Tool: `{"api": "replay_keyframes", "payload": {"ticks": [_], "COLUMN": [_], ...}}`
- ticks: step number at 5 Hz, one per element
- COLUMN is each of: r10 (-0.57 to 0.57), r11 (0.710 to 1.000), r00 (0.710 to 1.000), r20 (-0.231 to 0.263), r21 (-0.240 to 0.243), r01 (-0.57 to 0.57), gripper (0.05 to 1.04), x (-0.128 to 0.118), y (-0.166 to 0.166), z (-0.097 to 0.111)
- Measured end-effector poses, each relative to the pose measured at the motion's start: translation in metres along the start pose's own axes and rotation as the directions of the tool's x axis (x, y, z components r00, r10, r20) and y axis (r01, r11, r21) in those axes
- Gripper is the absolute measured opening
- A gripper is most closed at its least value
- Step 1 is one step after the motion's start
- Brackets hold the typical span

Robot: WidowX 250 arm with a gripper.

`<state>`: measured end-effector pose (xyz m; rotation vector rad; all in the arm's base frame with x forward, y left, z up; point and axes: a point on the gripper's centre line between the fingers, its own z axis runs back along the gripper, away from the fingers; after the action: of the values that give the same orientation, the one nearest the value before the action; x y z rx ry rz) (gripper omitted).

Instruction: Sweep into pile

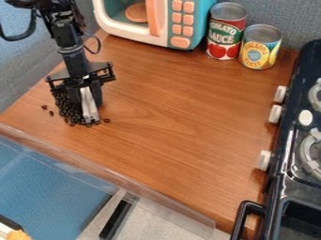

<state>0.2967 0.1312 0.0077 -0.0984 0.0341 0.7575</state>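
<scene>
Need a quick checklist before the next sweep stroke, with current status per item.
1. White tool between the gripper fingers: ok.
2. Most dark beans bunched together: ok, beside the tool.
3. No strays: not ok. Two lie out on the pile's image-left side, another just image-right of the tool's lower end.
4. Tool edge touching the counter: cannot tell.
5. Cans away from the pile: ok, at the back beside the toy microwave.
</scene>
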Motion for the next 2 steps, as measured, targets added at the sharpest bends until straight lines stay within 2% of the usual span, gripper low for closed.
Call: {"api": "replay_keyframes", "payload": {"ticks": [2], "r10": [0.004], "r11": [0.998], "r00": [0.999], "r20": [-0.054], "r21": [-0.063], "r01": [-0.007], "gripper": [0.387], "x": [-0.006], "y": [-0.027], "z": [0.01]}}
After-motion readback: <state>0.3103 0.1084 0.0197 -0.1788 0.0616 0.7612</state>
